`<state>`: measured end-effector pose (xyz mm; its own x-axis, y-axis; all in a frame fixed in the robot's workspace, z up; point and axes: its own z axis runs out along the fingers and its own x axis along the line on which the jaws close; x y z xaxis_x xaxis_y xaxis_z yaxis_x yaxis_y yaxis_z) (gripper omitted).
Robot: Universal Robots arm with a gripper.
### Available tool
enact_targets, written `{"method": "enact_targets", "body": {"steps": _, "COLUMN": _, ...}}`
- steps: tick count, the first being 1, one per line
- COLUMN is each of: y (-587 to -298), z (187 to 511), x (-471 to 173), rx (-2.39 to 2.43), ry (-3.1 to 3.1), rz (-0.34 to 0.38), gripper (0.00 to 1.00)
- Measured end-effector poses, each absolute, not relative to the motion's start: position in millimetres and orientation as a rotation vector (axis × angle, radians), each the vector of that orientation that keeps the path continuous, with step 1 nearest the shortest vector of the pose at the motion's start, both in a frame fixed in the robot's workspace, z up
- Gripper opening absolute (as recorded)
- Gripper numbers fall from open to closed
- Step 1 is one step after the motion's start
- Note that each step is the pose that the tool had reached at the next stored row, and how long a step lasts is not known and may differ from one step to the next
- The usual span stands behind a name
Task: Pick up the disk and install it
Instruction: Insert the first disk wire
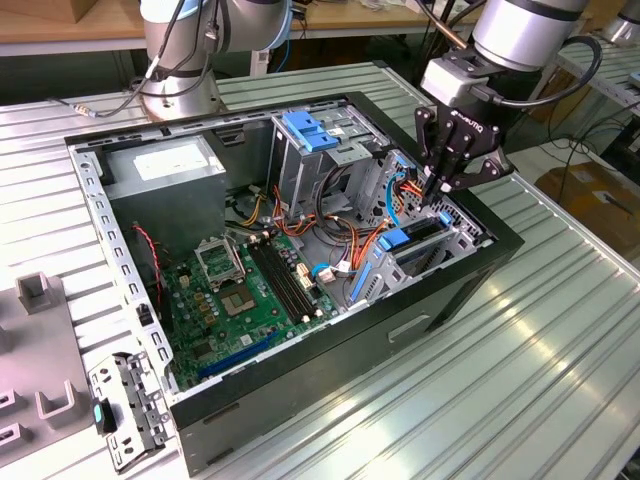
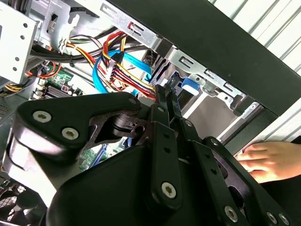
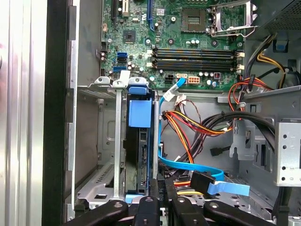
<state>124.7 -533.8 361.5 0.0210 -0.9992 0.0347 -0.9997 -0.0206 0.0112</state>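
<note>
First wrist view: disk [image 3: 139,155] standing on edge in drive bay [image 3: 94,155] of open computer case [image 1: 440,300], long axis running away from hand [image 3: 162,195], fingers closed on something at its near end, beside loose cables [image 3: 193,136].

Below me an open black computer case [image 1: 300,395] lies on the ribbed metal tabletop [image 1: 520,380], its green motherboard [image 1: 250,300] exposed with an empty processor socket [image 1: 218,260] and a row of black memory slots [image 3: 193,52]. A grey power supply box [image 1: 165,168] with a white sticker fills the far corner, a tall metal cage [image 1: 315,150] with a blue top handle stands beside it, and red, yellow, orange and blue cables [image 3: 188,127] tangle between them. On the exterior view's left, grey moulded fixtures [image 1: 40,300] sit on the tabletop near a loose metal bracket [image 1: 125,405], and a cardboard box [image 1: 590,195] lies on the floor at the right.
</note>
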Motion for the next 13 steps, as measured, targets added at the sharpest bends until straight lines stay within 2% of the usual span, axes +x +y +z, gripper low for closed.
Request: {"method": "enact_targets", "body": {"steps": 13, "y": -541.9, "z": 354.3, "x": 117.5, "rx": 2.218, "ry": -2.181, "rz": 0.028, "gripper": 0.17}}
